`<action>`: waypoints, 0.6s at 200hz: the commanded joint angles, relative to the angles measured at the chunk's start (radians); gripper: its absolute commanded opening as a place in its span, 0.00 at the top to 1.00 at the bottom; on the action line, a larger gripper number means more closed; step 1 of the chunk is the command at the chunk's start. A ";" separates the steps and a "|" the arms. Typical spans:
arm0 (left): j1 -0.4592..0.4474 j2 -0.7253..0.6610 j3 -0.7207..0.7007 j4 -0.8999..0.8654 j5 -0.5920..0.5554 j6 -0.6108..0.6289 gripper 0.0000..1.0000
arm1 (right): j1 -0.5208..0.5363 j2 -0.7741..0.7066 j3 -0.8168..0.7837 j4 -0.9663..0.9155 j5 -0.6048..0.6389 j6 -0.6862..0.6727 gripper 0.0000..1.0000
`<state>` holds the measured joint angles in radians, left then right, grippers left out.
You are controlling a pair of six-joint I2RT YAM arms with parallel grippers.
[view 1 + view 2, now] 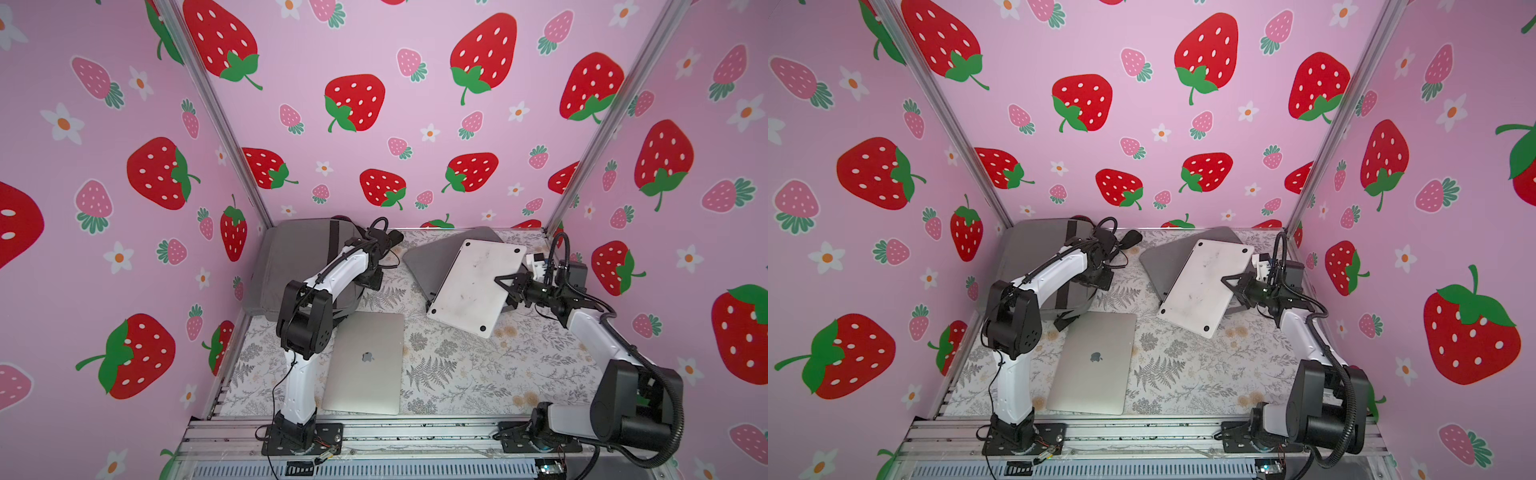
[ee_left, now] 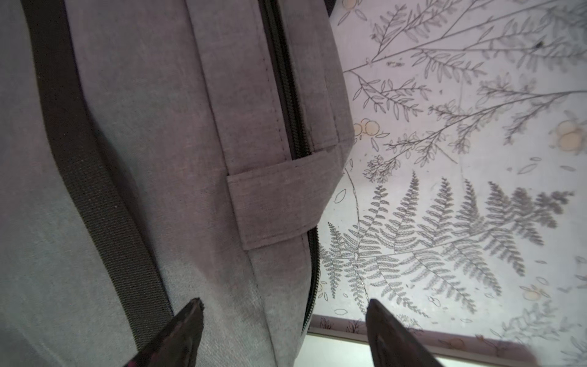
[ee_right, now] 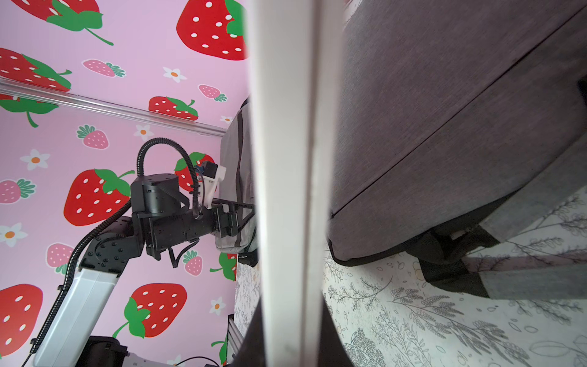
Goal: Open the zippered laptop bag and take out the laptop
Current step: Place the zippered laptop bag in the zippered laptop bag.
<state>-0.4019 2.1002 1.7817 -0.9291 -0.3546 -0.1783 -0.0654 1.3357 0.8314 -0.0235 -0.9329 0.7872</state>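
Laptop removal looks close to finished on the right side. The pale, scuffed, flat metal laptop (image 1: 473,286) sits tilted, underside up with its small dark feet showing, above the dark grey fabric laptop bag (image 1: 428,257) at the back of the surface (image 1: 478,374). In both top views its low corner comes down near the surface in front of that bag. The right claw (image 1: 505,286) is clamped narrowly on the laptop's side edge. The right wrist view shows that thin pale edge (image 3: 286,159) running between the claw's tips, with the bag's grey cloth (image 3: 444,127) just beside it. Whether the far edge is fully clear of the bag's mouth cannot be told, but it appears to be out or nearly so. What seems left here is to carry it clear and lay it flat.

Well apart, at the back left, lies a lighter grey fabric bag with black webbing straps (image 1: 291,266). The left claw (image 2: 284,305) hovers over its edge with fingers (image 2: 187,327) spread wide and nothing between them. The left wrist view shows this bag's black zipper (image 2: 286,95), which looks closed along the stretch on view and is crossed by a grey cloth tab (image 2: 279,203). Just in front of that bag, a closed silver laptop with an apple logo (image 1: 365,365) lies flat on the fern-printed surface.
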 commanded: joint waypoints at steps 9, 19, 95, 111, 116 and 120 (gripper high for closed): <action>-0.012 0.052 0.054 0.003 -0.117 -0.022 0.17 | 0.004 -0.027 0.018 0.097 -0.088 -0.001 1.00; -0.019 0.074 0.059 0.003 -0.137 -0.022 0.17 | 0.004 -0.024 0.018 0.097 -0.088 0.000 1.00; -0.060 0.162 0.066 0.003 -0.371 -0.063 0.19 | 0.003 -0.026 0.016 0.097 -0.087 -0.002 1.00; -0.070 0.180 0.079 -0.012 -0.418 -0.077 0.24 | 0.004 -0.027 0.015 0.097 -0.087 0.000 1.00; -0.073 0.186 0.082 -0.020 -0.435 -0.083 0.25 | 0.004 -0.026 0.015 0.097 -0.087 -0.001 1.00; -0.074 0.189 0.087 -0.025 -0.448 -0.089 0.27 | 0.003 -0.028 0.015 0.097 -0.087 -0.001 1.00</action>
<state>-0.4599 2.2570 1.8198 -0.9169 -0.6735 -0.2180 -0.0654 1.3357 0.8310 -0.0235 -0.9329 0.7868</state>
